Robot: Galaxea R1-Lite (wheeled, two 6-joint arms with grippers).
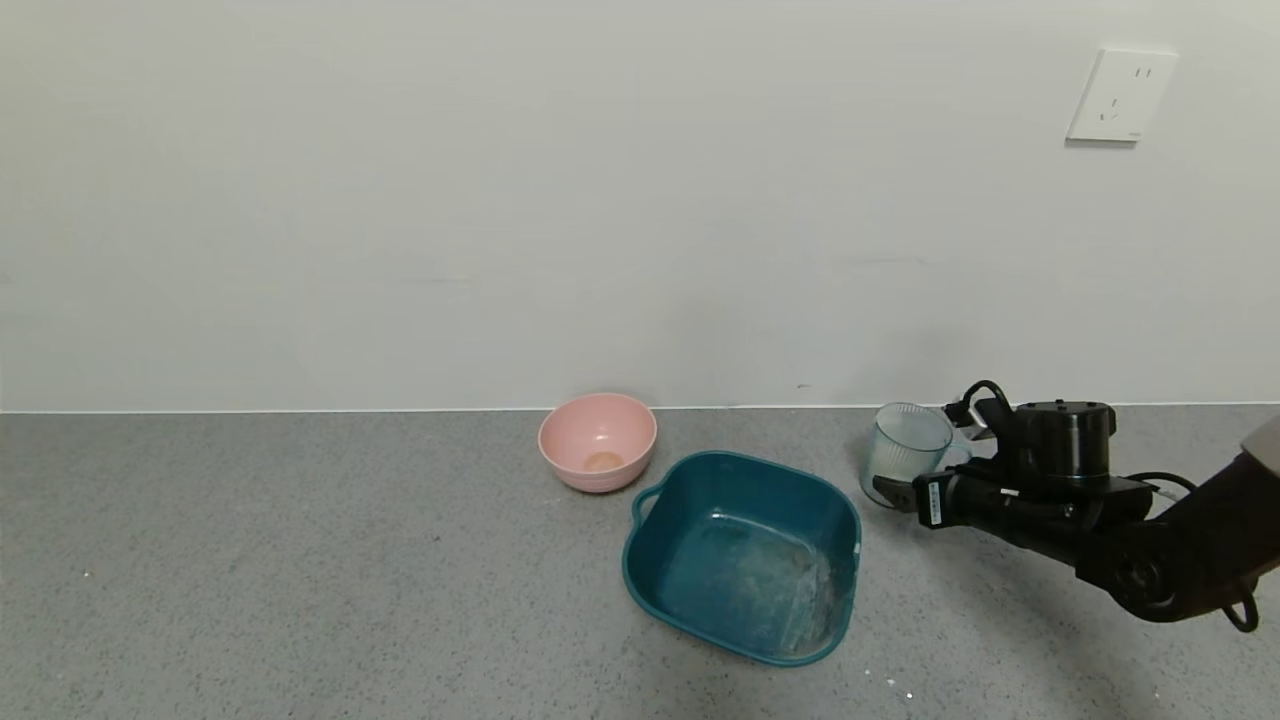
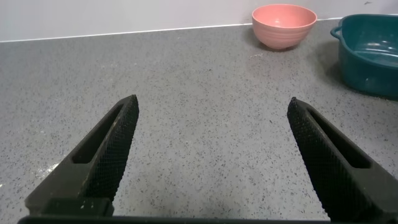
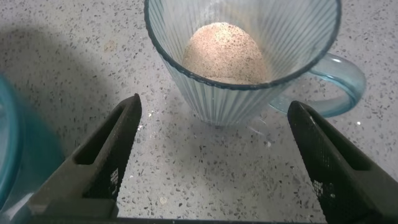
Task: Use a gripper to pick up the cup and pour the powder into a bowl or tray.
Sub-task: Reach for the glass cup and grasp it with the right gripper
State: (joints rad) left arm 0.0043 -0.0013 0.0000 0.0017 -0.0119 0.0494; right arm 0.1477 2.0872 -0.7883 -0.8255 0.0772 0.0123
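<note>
The cup [image 1: 900, 462], a pale blue-green ribbed mug, stands upright on the grey counter, to the right of the dark teal tub [image 1: 640, 560]. In the right wrist view the cup [image 3: 230, 99] holds a heap of beige powder [image 3: 225, 53], and its handle [image 3: 339, 87] sticks out to one side. My right gripper [image 1: 918, 452] is open with its fingertips above the counter, just in front of the cup, not touching it. My left gripper [image 2: 213, 106] is open and empty over bare counter. It is out of the head view.
A pink bowl [image 1: 598, 440] stands behind and left of the tub, near the wall. It also shows in the left wrist view [image 2: 283, 25], with the tub [image 2: 373, 53] beside it. Pale residue lies on the tub's bottom [image 1: 800, 590]. The wall runs along the counter's back edge.
</note>
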